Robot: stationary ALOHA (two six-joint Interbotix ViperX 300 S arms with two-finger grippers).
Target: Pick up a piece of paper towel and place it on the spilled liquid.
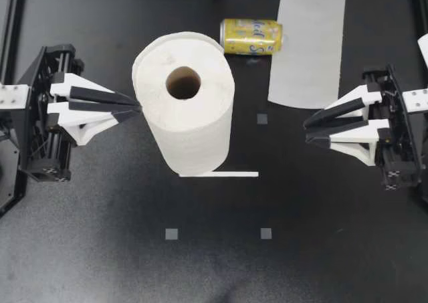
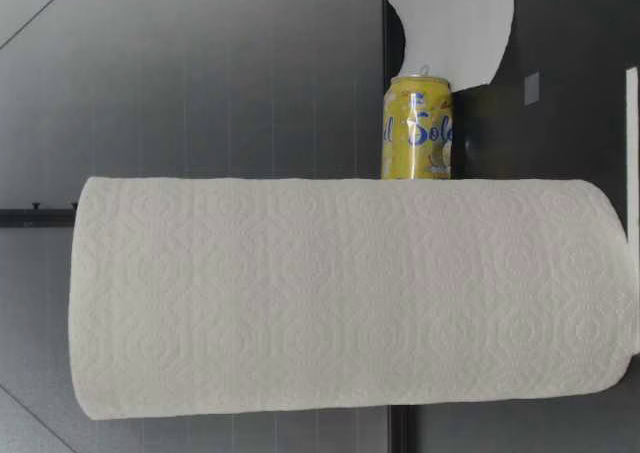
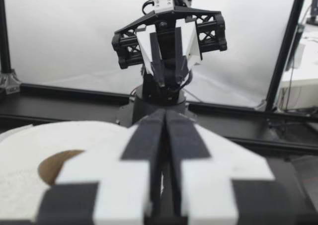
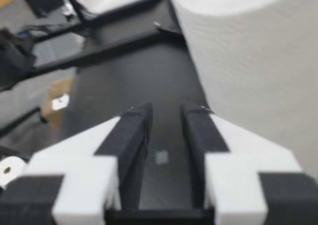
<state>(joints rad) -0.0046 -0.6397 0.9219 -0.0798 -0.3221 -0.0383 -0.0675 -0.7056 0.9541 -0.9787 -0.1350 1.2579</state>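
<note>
Our left gripper [image 1: 136,106] has its fingers pressed together on nothing. Its tips sit right at the side of the paper towel roll [image 1: 184,112], though we cannot tell whether they touch it. The roll stands upright in the middle of the table [image 1: 221,263]. Our right gripper [image 1: 306,132] is well apart from the roll on the other side. Its fingers are only narrowly parted, and bare table shows through the gap.

A loose sheet [image 1: 309,49] of paper towel lies flat on the table. One long edge is just beside the end of the yellow can [image 1: 251,36], which lies on its side. The sheet's far end runs out of the top view. We cannot make out the liquid itself on the dark surface.

If the spill is at that end of the can, we judge the sheet to be laid over it and the task all but done, with neither gripper carrying anything. If the spill lies elsewhere, a sheet has yet to be brought to it.
</note>
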